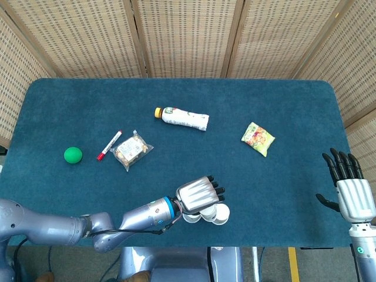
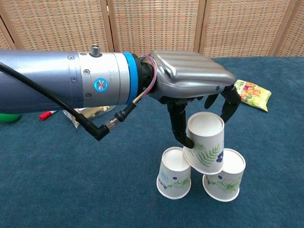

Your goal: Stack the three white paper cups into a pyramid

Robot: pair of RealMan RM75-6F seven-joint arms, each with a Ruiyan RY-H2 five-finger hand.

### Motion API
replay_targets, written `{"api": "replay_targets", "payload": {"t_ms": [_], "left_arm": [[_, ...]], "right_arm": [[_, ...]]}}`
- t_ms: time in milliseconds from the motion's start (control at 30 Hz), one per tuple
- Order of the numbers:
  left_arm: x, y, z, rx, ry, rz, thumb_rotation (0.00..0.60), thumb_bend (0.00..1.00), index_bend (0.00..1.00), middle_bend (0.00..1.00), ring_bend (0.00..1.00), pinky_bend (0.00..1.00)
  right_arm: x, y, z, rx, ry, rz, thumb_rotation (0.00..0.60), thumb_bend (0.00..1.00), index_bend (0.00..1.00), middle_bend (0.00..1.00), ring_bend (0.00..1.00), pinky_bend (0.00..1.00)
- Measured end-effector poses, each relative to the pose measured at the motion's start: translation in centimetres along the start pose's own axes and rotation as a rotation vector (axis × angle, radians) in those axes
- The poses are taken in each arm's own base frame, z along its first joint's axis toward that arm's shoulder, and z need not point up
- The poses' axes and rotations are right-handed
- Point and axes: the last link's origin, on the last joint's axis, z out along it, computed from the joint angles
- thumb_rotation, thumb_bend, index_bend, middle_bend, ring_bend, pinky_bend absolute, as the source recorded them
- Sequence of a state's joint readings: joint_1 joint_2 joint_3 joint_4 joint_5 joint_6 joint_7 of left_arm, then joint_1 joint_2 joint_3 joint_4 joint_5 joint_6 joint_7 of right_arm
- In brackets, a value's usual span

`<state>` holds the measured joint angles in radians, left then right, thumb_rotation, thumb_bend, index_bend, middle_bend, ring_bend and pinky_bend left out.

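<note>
My left robot hand (image 2: 199, 90) pinches the fern-print white paper cup (image 2: 205, 142), tilted over the gap between the two upside-down white paper base cups (image 2: 174, 172) on the worktop (image 2: 71, 180); letting go off-centre could topple it or knock them apart.

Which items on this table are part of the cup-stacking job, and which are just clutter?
Part of the job:
held cup, gripped by the left hand
left base cup
right base cup

Just lying about:
green ball
red marker
snack pack
bottle
candy bag
</note>
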<state>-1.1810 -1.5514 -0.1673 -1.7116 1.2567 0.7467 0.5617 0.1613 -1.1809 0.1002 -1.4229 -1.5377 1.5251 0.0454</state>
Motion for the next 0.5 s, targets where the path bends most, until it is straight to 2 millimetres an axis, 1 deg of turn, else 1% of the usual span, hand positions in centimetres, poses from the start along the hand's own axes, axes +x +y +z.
{"api": "replay_targets", "payload": {"t_ms": [33, 67, 100, 167, 200, 367, 433, 500], "left_arm": [[0.0, 0.1, 0.0, -0.001, -0.002, 0.002, 0.600, 0.06, 0.23, 0.09, 0.12, 0.22], [0.0, 0.2, 0.0, -0.004, -0.002, 0.000, 0.600, 0.02, 0.14, 0.03, 0.05, 0.17], [0.1, 0.3, -0.1, -0.006, -0.001, -0.004, 0.600, 0.00, 0.06, 0.00, 0.01, 0.13], [0.3, 0.4, -0.2, -0.009, 0.005, -0.014, 0.600, 0.00, 0.01, 0.00, 0.00, 0.09], [0.4, 0.4, -0.2, -0.010, 0.008, -0.018, 0.600, 0.00, 0.00, 0.00, 0.00, 0.07], [1.3, -0.1, -1.0, 0.000, 0.044, -0.027, 0.600, 0.00, 0.00, 0.00, 0.00, 0.03], [1.8, -0.6, -1.5, 0.018, 0.062, -0.021, 0.600, 0.00, 0.00, 0.00, 0.00, 0.01], [2.4, -1.7, -2.4, 0.053, 0.088, -0.004, 0.600, 0.00, 0.00, 0.00, 0.00, 0.00]], "right_arm": [[0.0, 0.0, 0.0, 0.000, 0.000, 0.001, 0.600, 0.00, 0.07, 0.00, 0.00, 0.00], [0.0, 0.0, 0.0, 0.000, 0.001, 0.002, 0.600, 0.00, 0.07, 0.00, 0.00, 0.00], [0.1, 0.0, 0.0, 0.000, 0.002, 0.002, 0.600, 0.00, 0.07, 0.00, 0.00, 0.00], [0.1, 0.1, 0.0, 0.001, 0.003, 0.003, 0.600, 0.00, 0.07, 0.00, 0.00, 0.00], [0.1, 0.1, -0.1, 0.001, 0.004, 0.003, 0.600, 0.00, 0.07, 0.00, 0.00, 0.00], [0.1, 0.0, -0.1, 0.006, 0.004, 0.004, 0.600, 0.00, 0.07, 0.00, 0.00, 0.00], [0.1, -0.1, -0.2, 0.007, 0.003, 0.005, 0.600, 0.00, 0.07, 0.00, 0.00, 0.00], [0.1, -0.2, -0.2, 0.010, 0.003, 0.005, 0.600, 0.00, 0.07, 0.00, 0.00, 0.00]]}}
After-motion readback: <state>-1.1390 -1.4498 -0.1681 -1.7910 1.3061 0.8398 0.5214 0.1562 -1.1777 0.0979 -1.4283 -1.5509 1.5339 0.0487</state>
